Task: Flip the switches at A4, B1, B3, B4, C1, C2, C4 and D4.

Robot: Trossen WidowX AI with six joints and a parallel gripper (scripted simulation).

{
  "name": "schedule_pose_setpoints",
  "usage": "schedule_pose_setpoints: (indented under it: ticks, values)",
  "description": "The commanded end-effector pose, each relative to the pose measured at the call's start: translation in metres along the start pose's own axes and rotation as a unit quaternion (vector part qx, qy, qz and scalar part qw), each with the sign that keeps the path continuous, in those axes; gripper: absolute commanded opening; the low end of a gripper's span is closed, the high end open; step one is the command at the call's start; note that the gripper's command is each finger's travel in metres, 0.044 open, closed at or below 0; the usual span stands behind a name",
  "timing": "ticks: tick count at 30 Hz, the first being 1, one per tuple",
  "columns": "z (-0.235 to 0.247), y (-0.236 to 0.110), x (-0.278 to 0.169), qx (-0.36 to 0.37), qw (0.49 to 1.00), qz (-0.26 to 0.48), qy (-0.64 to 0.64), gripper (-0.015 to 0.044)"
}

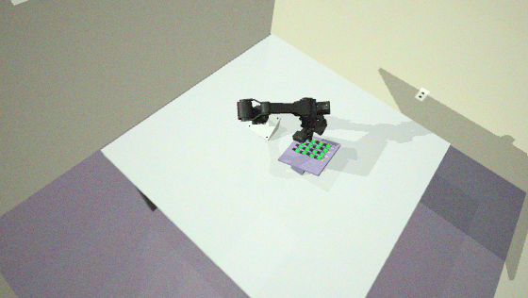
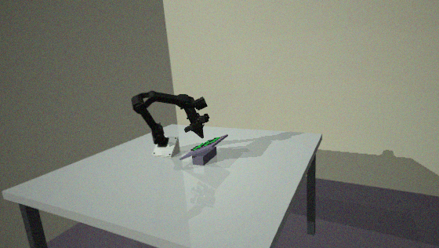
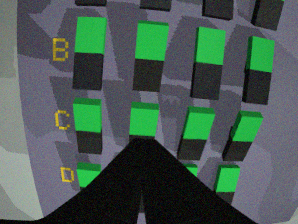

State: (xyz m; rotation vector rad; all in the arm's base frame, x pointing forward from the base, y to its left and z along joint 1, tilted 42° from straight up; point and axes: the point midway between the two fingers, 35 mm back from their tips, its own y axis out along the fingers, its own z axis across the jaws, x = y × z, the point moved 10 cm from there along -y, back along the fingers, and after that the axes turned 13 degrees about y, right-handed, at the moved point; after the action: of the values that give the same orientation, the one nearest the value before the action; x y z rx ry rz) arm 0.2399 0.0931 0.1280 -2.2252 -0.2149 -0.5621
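A tilted purple switch panel (image 1: 308, 162) (image 2: 187, 155) (image 3: 40, 90) stands on the white table in front of the arm. It carries a four-by-four grid of black rocker switches with green ends; yellow row letters B to D show in the wrist view. My gripper (image 3: 143, 148) (image 1: 300, 137) (image 2: 200, 133) is shut and empty. In the wrist view its tip lies over the lower end of switch C2 (image 3: 144, 120), between rows C and D. It hides most of D2. In the side view it hovers a little above the panel.
The arm's white base plate (image 1: 264, 128) (image 2: 162, 150) stands beside the panel on the table (image 1: 226, 189) (image 2: 235, 184). Walls rise behind the table.
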Motion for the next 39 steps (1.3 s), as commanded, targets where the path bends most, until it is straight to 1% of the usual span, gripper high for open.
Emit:
schedule_pose_setpoints:
  ticks: [1,3,17,39]
  values:
    - [0.000,0.004,-0.002,-0.003,1.000,0.002,-0.004,0.0000]
    - [-0.001,0.012,-0.002,-0.003,1.000,0.001,-0.004,0.0000]
    - [-0.001,0.027,-0.001,-0.003,1.000,0.001,-0.004,0.0000]
    - [-0.001,0.027,-0.001,-0.003,1.000,0.001,-0.004,0.0000]
